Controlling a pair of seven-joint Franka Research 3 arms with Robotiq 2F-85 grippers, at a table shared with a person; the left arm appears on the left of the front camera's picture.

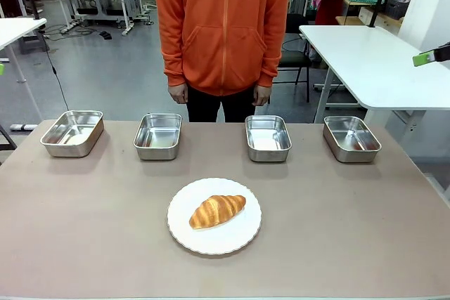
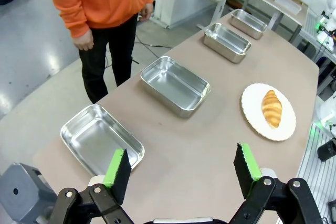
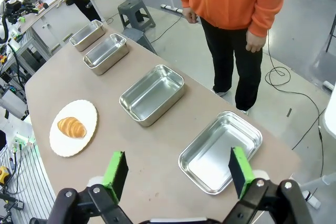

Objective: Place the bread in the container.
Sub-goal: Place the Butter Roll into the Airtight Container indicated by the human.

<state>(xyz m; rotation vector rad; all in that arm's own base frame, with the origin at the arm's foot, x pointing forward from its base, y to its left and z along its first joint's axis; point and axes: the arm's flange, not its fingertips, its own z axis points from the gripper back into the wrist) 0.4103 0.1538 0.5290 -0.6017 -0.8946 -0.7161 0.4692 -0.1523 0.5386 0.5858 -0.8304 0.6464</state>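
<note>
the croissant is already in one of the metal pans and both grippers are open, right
No: the croissant lies on the white plate, not in a pan. The front view shows it, with the four pans empty behind it. The left gripper and the right gripper are open, as you say.

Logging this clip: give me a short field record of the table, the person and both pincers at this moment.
bread: golden-brown crescent croissant, lying on the round white scalloped plate
containers: four shallow rectangular stainless-steel pans, in a row beyond the plate, all empty
person: orange hoodie, standing at the far edge
left pincer: open, holding nothing
right pincer: open, holding nothing
task state: bread not yet in a pan
</note>
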